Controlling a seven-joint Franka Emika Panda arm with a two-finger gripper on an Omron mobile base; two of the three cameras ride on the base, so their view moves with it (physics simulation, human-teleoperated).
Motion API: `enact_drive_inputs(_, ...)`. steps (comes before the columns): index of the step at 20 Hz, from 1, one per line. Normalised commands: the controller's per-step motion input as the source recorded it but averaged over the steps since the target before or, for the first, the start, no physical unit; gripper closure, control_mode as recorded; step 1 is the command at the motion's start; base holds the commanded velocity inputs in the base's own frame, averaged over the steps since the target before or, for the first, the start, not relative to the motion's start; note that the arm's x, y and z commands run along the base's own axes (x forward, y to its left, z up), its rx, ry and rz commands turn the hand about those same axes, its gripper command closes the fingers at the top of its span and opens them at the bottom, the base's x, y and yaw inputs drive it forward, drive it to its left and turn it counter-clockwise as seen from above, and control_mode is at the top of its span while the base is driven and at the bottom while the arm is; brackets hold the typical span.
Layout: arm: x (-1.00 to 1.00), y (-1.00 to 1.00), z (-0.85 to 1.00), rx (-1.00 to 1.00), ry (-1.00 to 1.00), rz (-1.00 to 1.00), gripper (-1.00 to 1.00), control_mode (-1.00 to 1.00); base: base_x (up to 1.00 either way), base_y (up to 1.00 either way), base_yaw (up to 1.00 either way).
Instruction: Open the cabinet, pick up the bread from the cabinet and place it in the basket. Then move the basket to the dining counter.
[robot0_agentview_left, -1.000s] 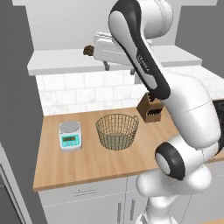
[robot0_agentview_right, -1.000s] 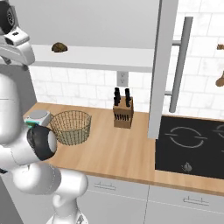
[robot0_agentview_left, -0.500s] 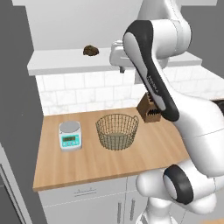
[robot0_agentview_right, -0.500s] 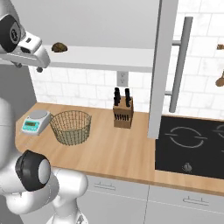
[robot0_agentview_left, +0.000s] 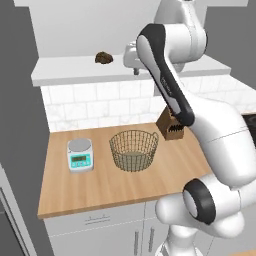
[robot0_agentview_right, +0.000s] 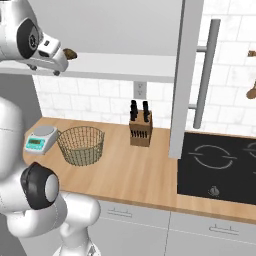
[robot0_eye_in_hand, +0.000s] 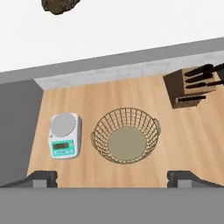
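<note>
Gripper spread, nothing between our fingertips, hovering above the counter by the shelf edge | bread on the white shelf of the open cabinet, apart from us | basket on the wood counter below, between the kitchen scale and knife block

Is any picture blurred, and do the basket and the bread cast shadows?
Left base view: sharp, flat even light; the basket casts no clear shadow on the counter. Right base view: equally sharp, no glare on the black cooktop. Hand view: the bread is cut by the top edge, slightly soft.
</note>
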Motion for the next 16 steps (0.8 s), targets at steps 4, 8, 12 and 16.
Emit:
enact_drive_inputs(4,0.47,0.01,-0.13,0.00,-0.20,0.16,-1.00,-1.00,0.00,0.00,0.00)
enact_drive_inputs(8,0.44,0.03,-0.28,0.00,-0.41,0.16,-1.00,-1.00,0.00,0.00,0.00)
enact_drive_inputs(12,0.76,0.06,0.05,0.00,-0.18,0.10,-1.00,-1.00,0.00,0.00,0.00)
enact_drive_inputs(16,0.71,0.16,0.10,0.00,-0.01,0.11,-1.00,-1.00,0.00,0.00,0.00)
